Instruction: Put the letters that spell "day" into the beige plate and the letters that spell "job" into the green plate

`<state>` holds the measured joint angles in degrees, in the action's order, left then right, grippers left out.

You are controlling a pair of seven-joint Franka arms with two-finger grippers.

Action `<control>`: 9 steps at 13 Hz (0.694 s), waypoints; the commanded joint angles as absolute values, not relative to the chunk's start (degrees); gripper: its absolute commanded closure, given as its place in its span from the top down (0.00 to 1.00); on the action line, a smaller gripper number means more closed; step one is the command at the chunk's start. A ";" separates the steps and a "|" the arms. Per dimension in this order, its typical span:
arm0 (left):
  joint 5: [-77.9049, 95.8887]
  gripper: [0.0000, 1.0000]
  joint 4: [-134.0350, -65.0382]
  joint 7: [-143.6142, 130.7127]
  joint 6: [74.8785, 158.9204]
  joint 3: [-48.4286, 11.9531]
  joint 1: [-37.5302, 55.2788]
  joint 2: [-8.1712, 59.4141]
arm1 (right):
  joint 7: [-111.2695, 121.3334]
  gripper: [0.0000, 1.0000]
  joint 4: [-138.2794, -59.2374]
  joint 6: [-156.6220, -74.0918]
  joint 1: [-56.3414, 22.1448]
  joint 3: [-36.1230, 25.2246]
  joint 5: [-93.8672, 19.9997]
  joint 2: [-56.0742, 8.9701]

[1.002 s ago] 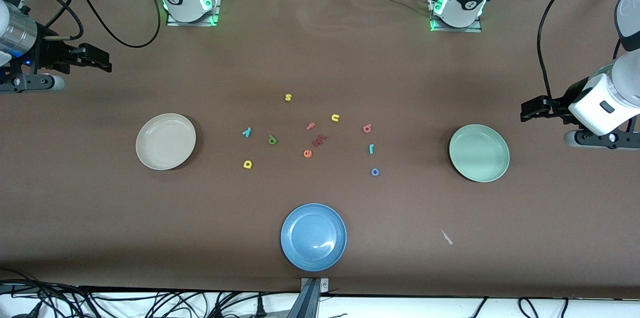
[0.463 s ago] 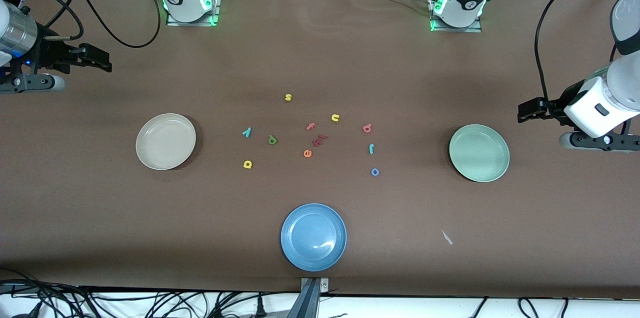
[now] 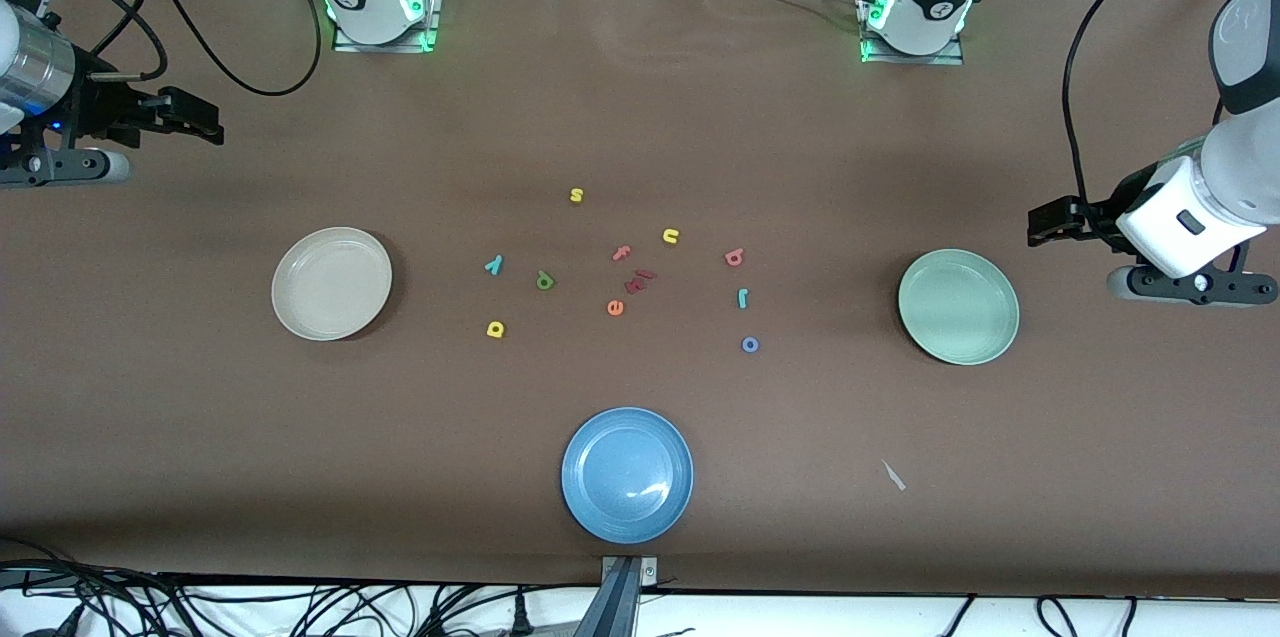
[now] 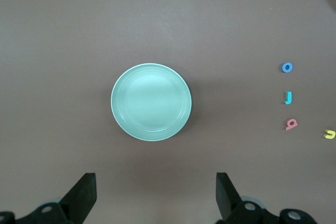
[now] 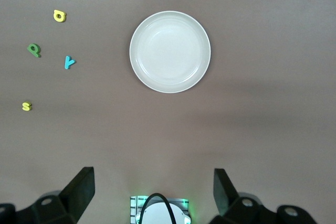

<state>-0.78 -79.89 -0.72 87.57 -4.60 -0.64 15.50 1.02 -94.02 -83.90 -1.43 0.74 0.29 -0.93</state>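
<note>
Taking the blue plate (image 3: 627, 474) at the front edge of the table as the landmark, everything else lies farther from the front camera than it does. A small pale scrap (image 3: 893, 475) lies level with the blue plate toward the left arm's end. Next out from the blue plate come the blue o (image 3: 750, 344) and the yellow a (image 3: 495, 328), then the green plate (image 3: 958, 306) toward the left arm's end and the beige plate (image 3: 331, 283) toward the right arm's end, both bare inside. Between those two, and farther out than the blue plate, sit the orange e (image 3: 615, 307), the teal j (image 3: 743, 297), a dark red piece (image 3: 639, 280), the dark green d (image 3: 544, 280), the teal y (image 3: 493, 264), the pink b (image 3: 734, 257), the pink f (image 3: 621, 253), the yellow u (image 3: 670, 236) and, farthest, the yellow s (image 3: 576, 195). All six task letters lie on the bare table, none in a plate. The left gripper (image 3: 1040, 222) hangs in the air over the table just past the green plate, its fingers (image 4: 84, 195) spread wide with nothing between them. The right gripper (image 3: 205, 122) hangs over the right arm's end of the table, above the stretch past the beige plate, fingers (image 5: 80, 188) likewise wide apart and holding nothing.
</note>
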 commanded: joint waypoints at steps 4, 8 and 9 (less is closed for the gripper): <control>0.35 1.00 -80.07 0.18 87.80 -4.66 -0.18 15.29 | 0.88 1.00 -92.81 -82.71 -1.14 0.70 -0.79 -1.49; 0.88 1.00 -80.07 -1.93 87.80 -5.10 1.67 17.31 | 0.88 1.00 -92.90 -82.79 -1.14 0.70 -0.79 -1.49; 1.75 1.00 -80.07 -2.37 87.80 -5.10 2.10 17.75 | 0.88 1.00 -92.90 -82.97 -1.23 0.70 -0.79 -1.49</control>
<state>-0.15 -80.00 -1.41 87.57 -5.29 1.36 17.24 1.02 -94.02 -83.89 -1.43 0.73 0.29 -1.05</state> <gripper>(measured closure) 0.000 0.000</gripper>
